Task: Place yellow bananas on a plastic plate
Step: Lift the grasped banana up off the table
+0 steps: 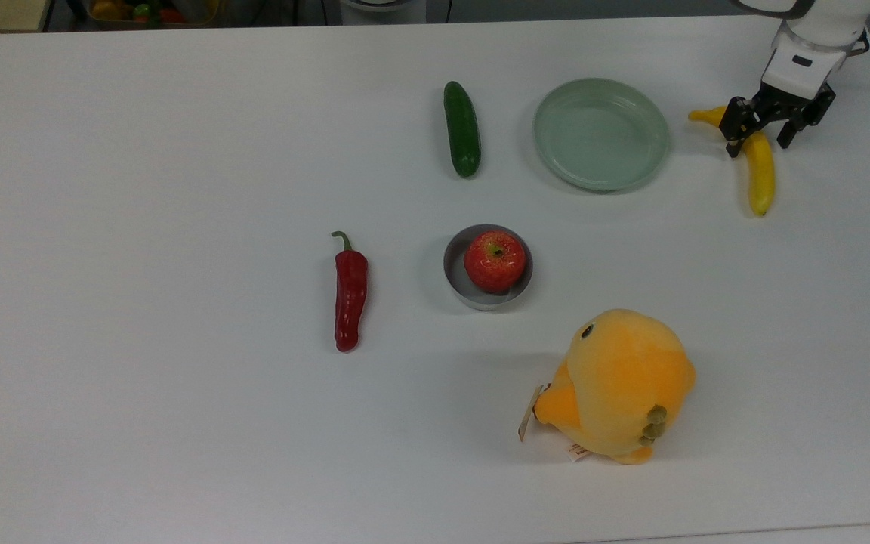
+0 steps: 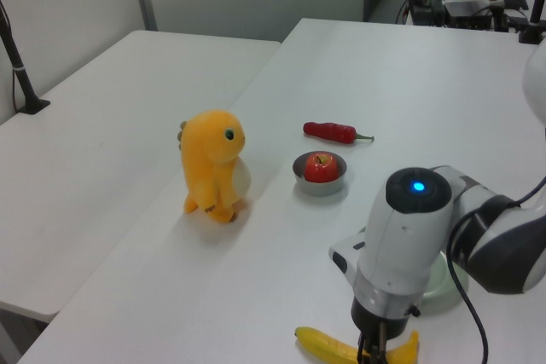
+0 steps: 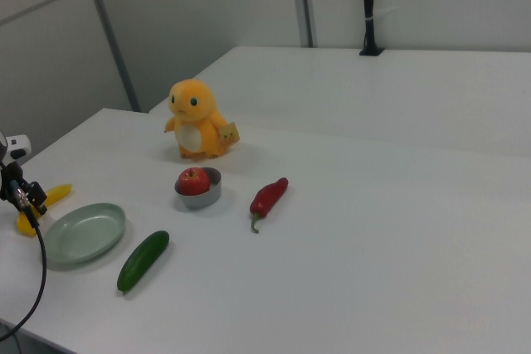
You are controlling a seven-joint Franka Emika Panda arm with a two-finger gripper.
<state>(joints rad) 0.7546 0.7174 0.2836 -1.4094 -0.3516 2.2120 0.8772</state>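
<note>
Yellow banana [image 1: 759, 170] beside pale green plate [image 1: 600, 134], jaws apparently straddling its upper part, white table [image 1: 178, 151]

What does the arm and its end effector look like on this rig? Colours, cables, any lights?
White, rounded arm with dark grey joint sections and a lit blue dot on top of the wrist housing. A black cable loops along the wrist. The gripper is black, with angular skeletal jaws mounted under a white flange that carries a small dark mark.

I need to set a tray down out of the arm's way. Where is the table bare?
The whole top view's left side, beyond the red chili. Crowded on its right: plate, banana, gripper, plush toy.
</note>
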